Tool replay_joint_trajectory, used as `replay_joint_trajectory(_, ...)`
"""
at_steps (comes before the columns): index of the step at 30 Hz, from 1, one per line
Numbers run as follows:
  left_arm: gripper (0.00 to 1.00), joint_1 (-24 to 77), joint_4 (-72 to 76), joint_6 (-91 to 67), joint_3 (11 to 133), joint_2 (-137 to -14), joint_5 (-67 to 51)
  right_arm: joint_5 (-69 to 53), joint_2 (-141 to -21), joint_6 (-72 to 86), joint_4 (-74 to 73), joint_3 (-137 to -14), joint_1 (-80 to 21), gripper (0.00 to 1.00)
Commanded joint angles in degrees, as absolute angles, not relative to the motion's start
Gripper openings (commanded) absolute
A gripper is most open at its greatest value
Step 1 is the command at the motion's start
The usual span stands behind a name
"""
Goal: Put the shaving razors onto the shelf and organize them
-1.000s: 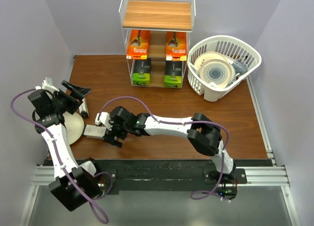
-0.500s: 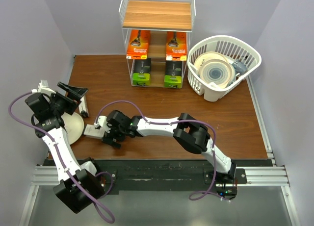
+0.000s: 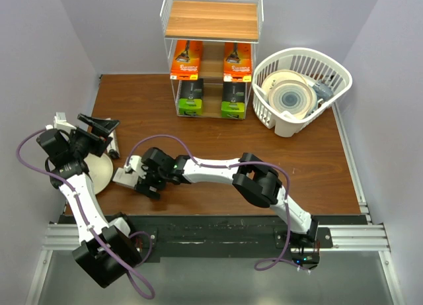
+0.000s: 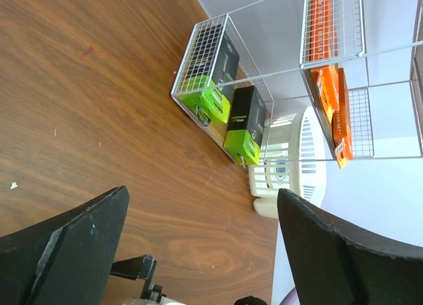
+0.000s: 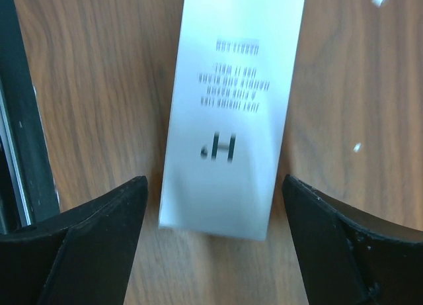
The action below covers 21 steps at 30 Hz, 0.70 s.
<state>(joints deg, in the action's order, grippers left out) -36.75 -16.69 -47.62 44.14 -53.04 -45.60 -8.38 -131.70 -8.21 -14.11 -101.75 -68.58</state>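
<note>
The shelf [image 3: 211, 27] stands at the table's far middle. Two orange razor cards [image 3: 186, 59] [image 3: 237, 60] are on its middle board, and two black boxes with green ends [image 3: 190, 96] [image 3: 233, 98] are on the bottom board. A slim white razor box [image 3: 124, 176] lies flat near the front left. My right gripper [image 3: 143, 180] is down over its end. In the right wrist view the white box [image 5: 231, 113] lies between the open fingers of that gripper [image 5: 215, 182], with a gap on each side. My left gripper [image 3: 99, 128] hangs open and empty above the left side. A second slim white box [image 3: 114, 146] lies just under it.
A round cream plate [image 3: 100, 171] lies by the left arm, next to the white box. A white slotted basket [image 3: 330, 67] with plates stands at the far right. In the left wrist view the shelf [image 4: 277, 73] and the basket [image 4: 291, 166] are far ahead of the left gripper [image 4: 201, 196].
The right gripper has come down over the white box, and its jaws have narrowed a little. The left arm has shifted slightly.
</note>
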Motion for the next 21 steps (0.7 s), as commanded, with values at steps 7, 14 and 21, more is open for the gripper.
replay_joint_trajectory(7,0.99,-37.7,-12.31,-50.09,42.37,-53.17,-47.73,-10.64,-132.8,-9.05,-13.18,-105.56,-68.55,0.57)
replay_joint_trajectory(14,0.99,-37.79,-8.79,-51.16,42.19,-54.67,-47.9,-10.11,-128.41,-10.45,-14.32,-102.66,-67.06,0.5)
replay_joint_trajectory(21,0.87,-36.92,-17.38,-35.71,46.05,-58.08,-38.95,-12.21,-118.93,-14.94,-17.66,-90.28,-63.37,0.49)
